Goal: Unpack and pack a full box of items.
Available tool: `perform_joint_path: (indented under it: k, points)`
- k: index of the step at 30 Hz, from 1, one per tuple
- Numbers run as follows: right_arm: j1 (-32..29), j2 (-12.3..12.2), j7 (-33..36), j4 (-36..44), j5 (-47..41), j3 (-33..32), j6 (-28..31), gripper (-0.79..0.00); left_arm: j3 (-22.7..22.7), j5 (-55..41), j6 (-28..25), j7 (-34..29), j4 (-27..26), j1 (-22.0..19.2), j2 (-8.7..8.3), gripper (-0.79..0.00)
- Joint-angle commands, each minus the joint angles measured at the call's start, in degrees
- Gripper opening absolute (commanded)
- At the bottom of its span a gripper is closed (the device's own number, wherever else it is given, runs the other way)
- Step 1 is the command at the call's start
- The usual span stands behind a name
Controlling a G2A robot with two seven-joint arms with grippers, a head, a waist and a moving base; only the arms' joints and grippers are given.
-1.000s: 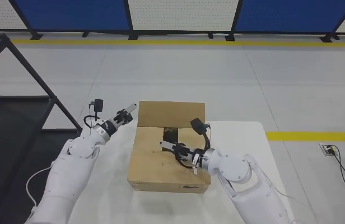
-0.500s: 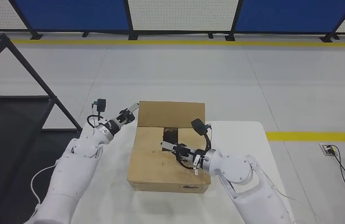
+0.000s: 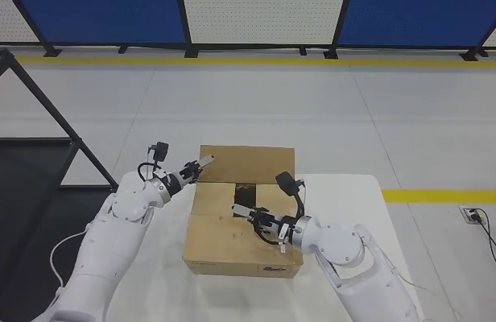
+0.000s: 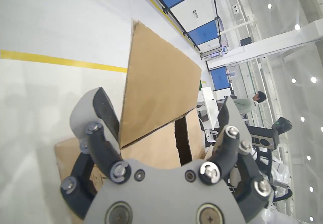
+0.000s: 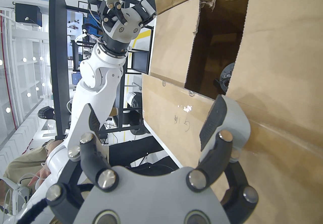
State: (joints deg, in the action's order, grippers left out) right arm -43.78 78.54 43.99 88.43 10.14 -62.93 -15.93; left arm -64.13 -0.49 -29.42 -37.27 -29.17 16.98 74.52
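A brown cardboard box (image 3: pixel 224 233) stands on the white table (image 3: pixel 345 201). Its far flap (image 3: pixel 246 163) is raised, and a dark gap (image 3: pixel 245 194) shows between the lid flaps. My left gripper (image 3: pixel 196 167) is open at the far left corner of the box. In the left wrist view that flap's (image 4: pixel 159 88) edge lies between the fingers of the left gripper (image 4: pixel 166 114), close against one pad. My right gripper (image 3: pixel 246 212) hovers open over the lid flaps beside the gap. In the right wrist view, beyond the right gripper (image 5: pixel 154 119), a dark round item (image 5: pixel 227 76) lies inside the box.
A black metal rack (image 3: pixel 39 153) stands to the left of the table. Blue and white partition panels (image 3: pixel 103 20) line the back of the room. Bare table surface lies to the right of the box and in front of it.
My left arm has swung right, bringing its gripper from beside the box to the corner of the raised flap. The right arm has hardly moved.
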Motion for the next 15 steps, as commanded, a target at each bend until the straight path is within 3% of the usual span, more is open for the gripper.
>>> perform_joint_path:
  k: [1,8,15]
  points:
    - [-0.20,-0.07,-0.01,0.21,0.13,-0.04,-0.07,0.000,-0.48,-1.49,-1.75,-1.06,0.57,-0.13,-0.01,0.000]
    - [0.19,-0.08,0.02,-0.07,-0.28,0.33,-0.10,0.000,-3.79,-7.41,-7.30,-7.13,1.41,0.61,-1.21,0.000]
    - [1.51,0.11,0.02,-0.93,-0.68,1.29,0.03,0.000,-5.96,-10.70,-8.77,-15.71,-3.31,3.07,-2.76,0.000]
